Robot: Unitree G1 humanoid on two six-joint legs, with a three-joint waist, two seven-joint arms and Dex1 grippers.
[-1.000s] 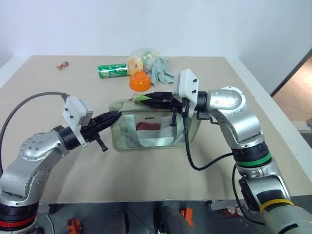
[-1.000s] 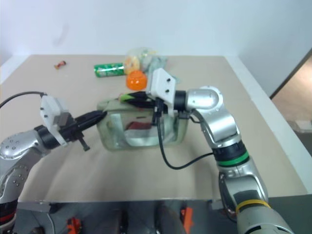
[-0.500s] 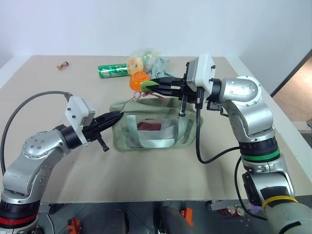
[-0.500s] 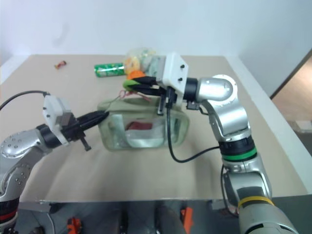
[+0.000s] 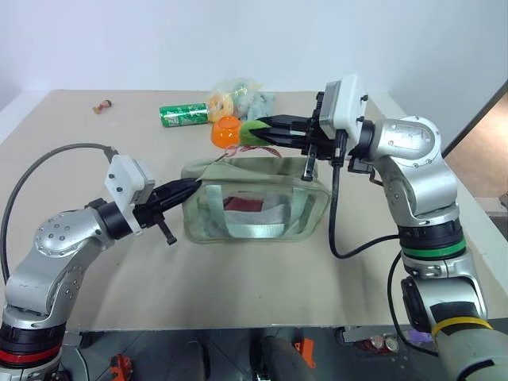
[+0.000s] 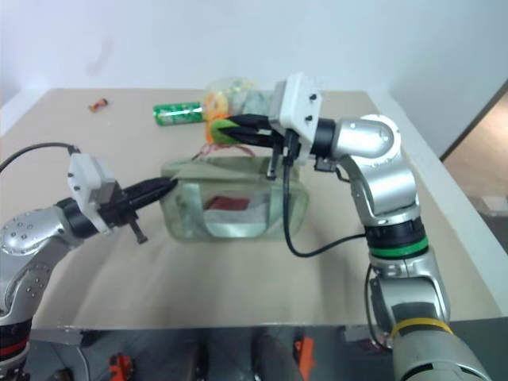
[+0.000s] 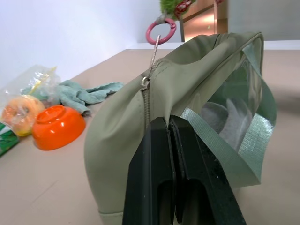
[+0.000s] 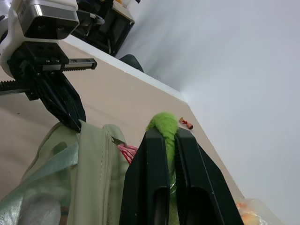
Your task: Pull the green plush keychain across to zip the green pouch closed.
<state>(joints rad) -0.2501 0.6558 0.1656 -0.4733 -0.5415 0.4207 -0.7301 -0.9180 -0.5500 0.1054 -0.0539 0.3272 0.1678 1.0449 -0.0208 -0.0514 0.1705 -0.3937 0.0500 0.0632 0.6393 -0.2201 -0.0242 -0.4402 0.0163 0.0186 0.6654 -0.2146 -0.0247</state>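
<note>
We see the right gripper jaws clamped on the plush keychain above the pouch — left gripper jaws pinch the pouch's end on the worktop.

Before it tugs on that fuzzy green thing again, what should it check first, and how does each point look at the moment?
1. Right gripper shut on the green plush keychain: ok.
2. Left gripper shut on the end of the green pouch, bracing it: ok.
3. Pink ring linked to the zipper pull: ok.
4. Zip fully closed: cannot tell; in the left wrist view the slider sits near the held end.
5. Orange bowl and green can apart from the pouch: ok.
6. Pouch resting on the table: ok.
</note>
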